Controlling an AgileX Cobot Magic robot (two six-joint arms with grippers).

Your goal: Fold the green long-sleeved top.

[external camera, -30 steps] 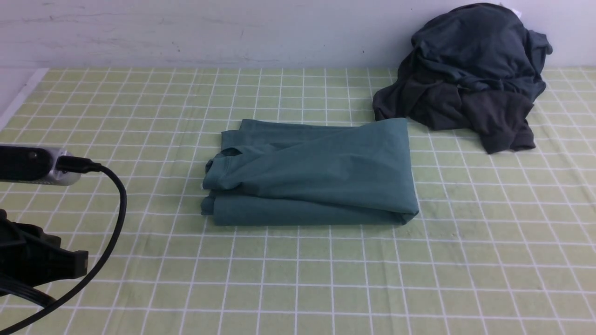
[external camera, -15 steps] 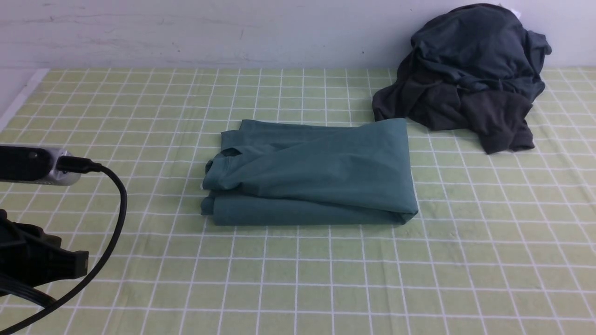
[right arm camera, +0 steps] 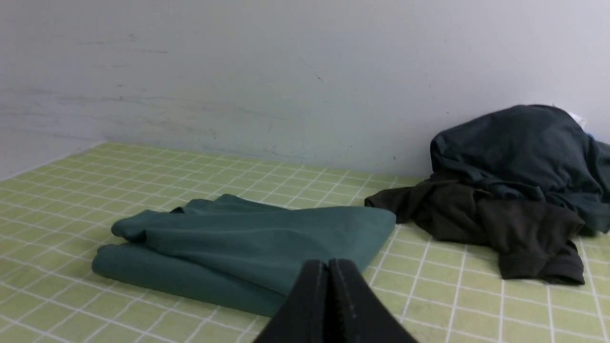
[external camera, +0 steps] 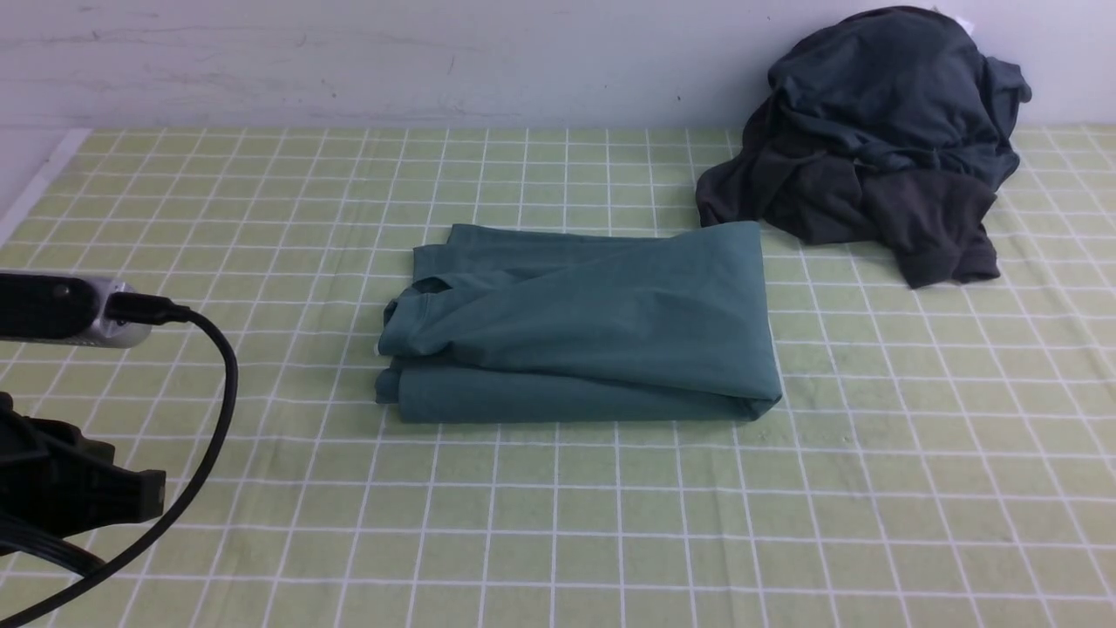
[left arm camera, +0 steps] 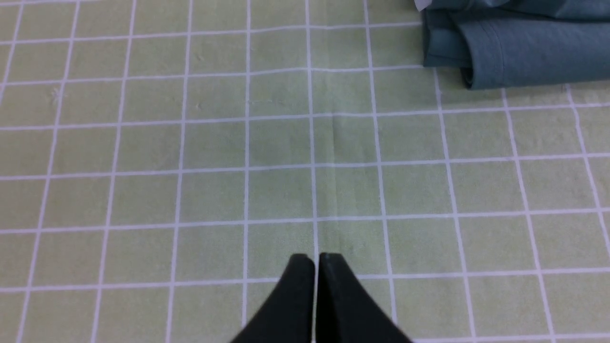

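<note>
Front view: a pale wall backs a worktop [external camera: 915, 488] covered in green checked cloth. The green long-sleeved top [external camera: 593, 327] is seen folded into a compact rectangle at centre; a heap of dark garments [external camera: 872, 148] is piled at the far right. The top has not shifted over the last second, so folding is judged finished.

Left wrist view: the left gripper [left arm camera: 316, 259] is held over bare cloth, fingers clenched on nothing, well apart from the top's corner.

Right wrist view: the right gripper [right arm camera: 329, 267] is likewise clenched and empty, raised near the top.
</note>
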